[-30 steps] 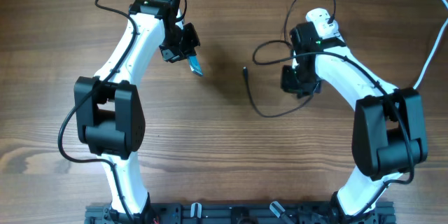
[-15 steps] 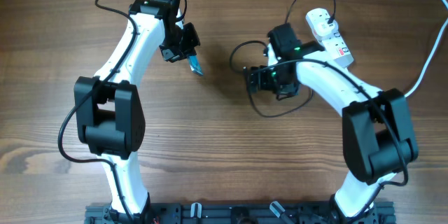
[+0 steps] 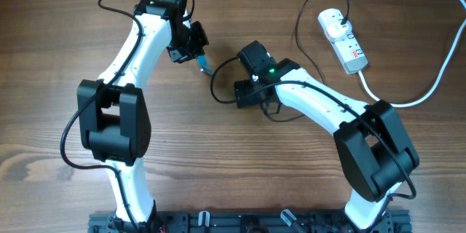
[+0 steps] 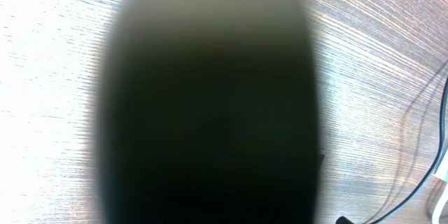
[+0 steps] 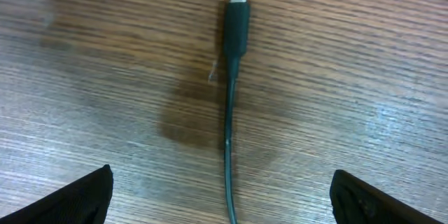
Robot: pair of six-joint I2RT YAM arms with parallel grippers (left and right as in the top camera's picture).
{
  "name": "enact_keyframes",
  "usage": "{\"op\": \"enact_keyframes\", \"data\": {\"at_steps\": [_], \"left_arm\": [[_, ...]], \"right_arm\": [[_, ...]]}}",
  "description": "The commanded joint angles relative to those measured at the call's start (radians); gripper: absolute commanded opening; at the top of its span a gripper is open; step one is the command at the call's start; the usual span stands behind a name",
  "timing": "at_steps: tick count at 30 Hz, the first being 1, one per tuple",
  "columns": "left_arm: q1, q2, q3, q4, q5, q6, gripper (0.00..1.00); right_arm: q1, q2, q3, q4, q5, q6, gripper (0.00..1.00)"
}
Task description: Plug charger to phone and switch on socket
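Observation:
In the overhead view my left gripper [image 3: 196, 51] is shut on the phone [image 3: 204, 64], whose cyan screen shows just below its fingers. A blurred dark slab, the phone [image 4: 210, 105], fills most of the left wrist view. The charger [image 5: 236, 28] lies straight on the wood, its metal tip pointing away from my right gripper [image 5: 220, 182], which stands open with the cable between its fingers [image 5: 87, 196], apart from both. Seen from overhead, the right gripper [image 3: 242, 92] hides the plug; the charger cable [image 3: 297, 25] loops back to the white socket [image 3: 342, 40] at the far right.
The socket's thick white cord [image 3: 429, 91] curves off the table's right edge. A thin black wire [image 3: 216, 87] from the right arm loops between the two grippers. Both arm bases stand at the near edge.
My right arm has swung left from the socket to above the charger plug, and its jaws have opened wide. The left arm and phone have stayed put.

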Motion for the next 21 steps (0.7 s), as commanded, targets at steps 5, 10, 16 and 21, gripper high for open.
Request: {"op": "enact_keyframes", "data": {"at_steps": [5,10,16,21], "left_arm": [[0.002,-0.024,-0.005,-0.01,-0.002,-0.017,0.04],[0.0,-0.023,-0.005,-0.024,-0.002,-0.017,0.04],[0.0,-0.023,-0.005,-0.012,-0.002,-0.005,0.04],[0.0,-0.023,-0.005,-0.006,-0.002,0.013,0.04]], "right_arm": [[0.0,0.015,-0.015,-0.004,0.035,-0.027,1.0],[0.0,0.016,-0.123,0.018,0.035,-0.029,1.0],[-0.002,0.016,-0.231,0.135,0.067,-0.088,1.0],[-0.002,0.015,-0.236,0.153,0.173,-0.153,0.3]]}}
